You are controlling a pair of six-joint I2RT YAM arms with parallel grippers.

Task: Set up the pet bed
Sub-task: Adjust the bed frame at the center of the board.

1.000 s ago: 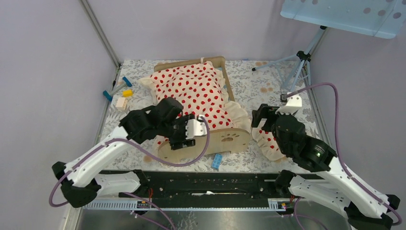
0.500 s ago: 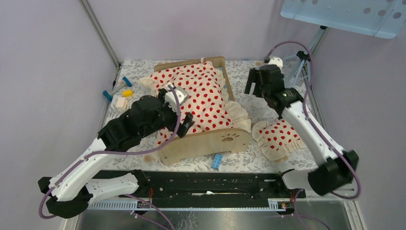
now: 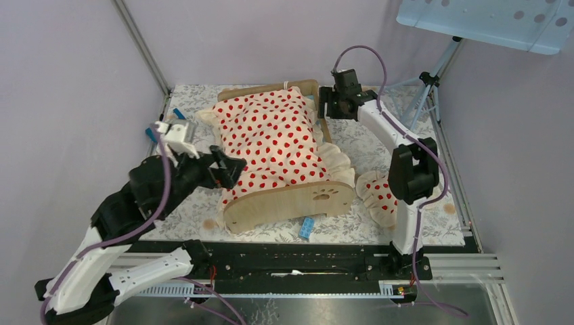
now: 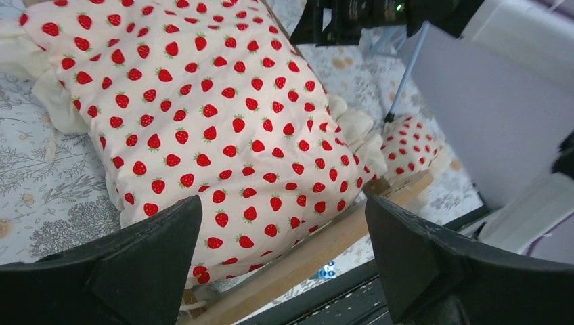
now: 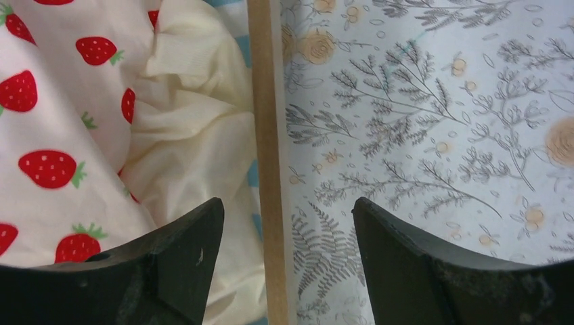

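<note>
Position: the pet bed (image 3: 291,198) is found mid-table (image 3: 379,132), footboard (image 3: 325,195) toward the near edge, and is covered by the strawberry-print blanket (image 3: 271,135). The pillow (image 3: 379,198) is seen on the table just right of the footboard. The left gripper (image 3: 225,168) is held wide open at the bed's left side, nothing gripped. The right gripper (image 5: 285,217) is spread open astride the bed's right rail (image 5: 264,101), neither finger touching it.

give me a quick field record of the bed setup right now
pet bed: centre, paw-print end nearest the arms
blanket: spread over the bed, ruffle spilling over its right side
pillow: on the table, right of the bed, not on it
left gripper: open, beside the bed's left side, holding nothing
right gripper: open, astride the far right side rail
</note>
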